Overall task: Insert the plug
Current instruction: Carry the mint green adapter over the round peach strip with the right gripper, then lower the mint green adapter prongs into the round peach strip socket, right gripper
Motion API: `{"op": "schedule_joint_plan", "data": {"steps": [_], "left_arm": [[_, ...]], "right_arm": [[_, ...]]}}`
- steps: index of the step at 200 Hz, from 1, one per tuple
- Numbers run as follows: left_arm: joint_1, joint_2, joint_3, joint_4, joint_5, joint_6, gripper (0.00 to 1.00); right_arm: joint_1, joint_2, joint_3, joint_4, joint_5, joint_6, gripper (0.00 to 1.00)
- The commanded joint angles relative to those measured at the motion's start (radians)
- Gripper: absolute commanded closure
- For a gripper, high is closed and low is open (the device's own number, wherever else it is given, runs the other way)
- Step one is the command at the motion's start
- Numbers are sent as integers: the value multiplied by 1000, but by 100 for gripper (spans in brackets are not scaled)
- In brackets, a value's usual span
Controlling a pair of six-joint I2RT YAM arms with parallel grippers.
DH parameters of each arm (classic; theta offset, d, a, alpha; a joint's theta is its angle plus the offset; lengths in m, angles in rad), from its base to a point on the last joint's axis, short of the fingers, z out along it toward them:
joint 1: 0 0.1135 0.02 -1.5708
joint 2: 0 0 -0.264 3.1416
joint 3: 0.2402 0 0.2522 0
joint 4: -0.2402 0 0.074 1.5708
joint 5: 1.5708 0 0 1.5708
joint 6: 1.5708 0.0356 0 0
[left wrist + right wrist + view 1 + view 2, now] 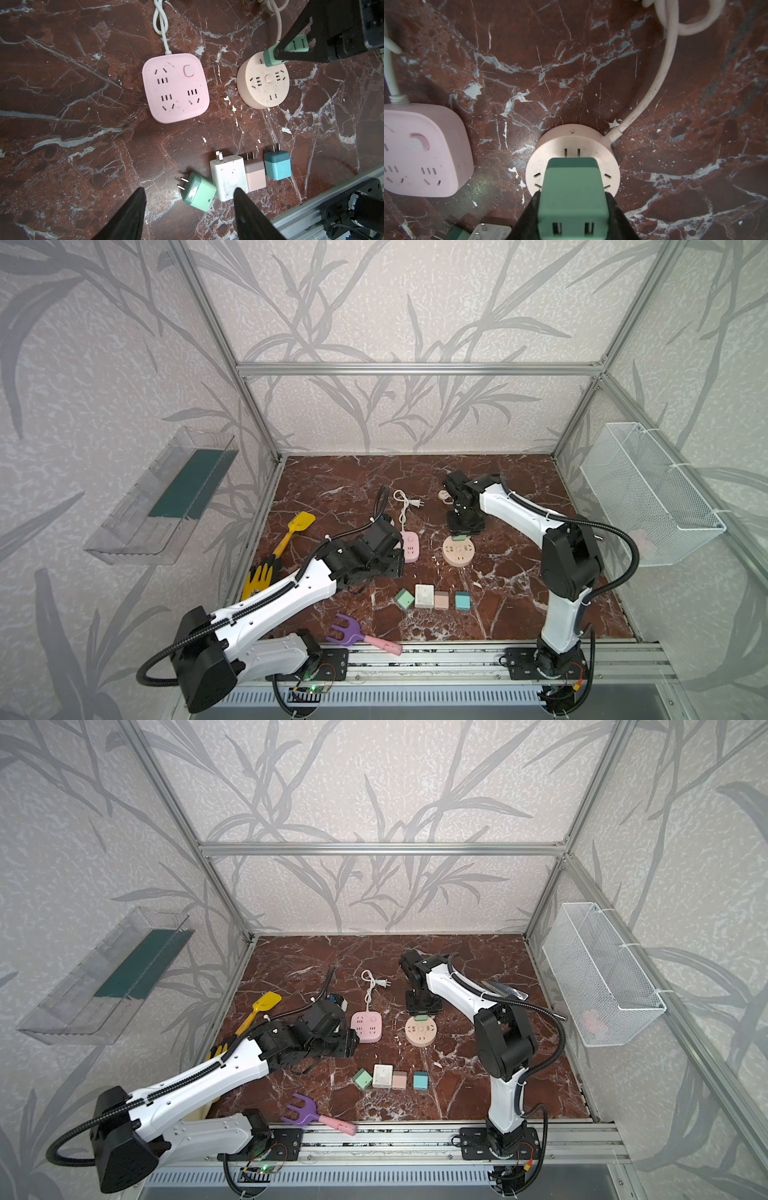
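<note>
Right wrist view: right gripper (572,196) is clamped on two opposite flat sides of the green plug (571,187), prong end aimed down at the round power strip (550,149). Plug sits over the two-slot socket near the strip's rim. Two short dark marks show just ahead of its front edge; prongs or slots, cannot tell, so depth of seating unknown

Handling (judgement): plug is a small hard plastic block, light, stiff, smooth-sided. Metal prongs are rigid and will not forgive tilt. Hold on the flat faces, as now, looks right. Strip lies loose on the marble tabletop (529,62) with nothing bracing it, so an off-centre push near its rim may tip or slide it

Left gripper (189,189) hangs empty, fingers apart, above the row of spare plugs (228,176)

Room: bare marble around the strip. Pink square strip (176,89) lies well apart to one side. White cable (660,79) leaves the round strip's far side, clear of the fingers. Spare plugs lie nearer the front rail, out of the way
</note>
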Motion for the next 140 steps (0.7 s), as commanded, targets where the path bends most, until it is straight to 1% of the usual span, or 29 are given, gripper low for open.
{"op": "schedule_joint_plan", "data": {"steps": [1, 89, 140], "left_arm": [[-6, -9, 14, 1, -8, 2, 35], [-6, -9, 12, 6, -4, 6, 35], [-7, -9, -3, 21, -2, 1, 35]], "right_arm": [[-6, 10, 28, 3, 15, 9, 100], [-8, 51, 45, -17, 19, 8, 100], [-20, 108, 87, -48, -27, -18, 100]]}}
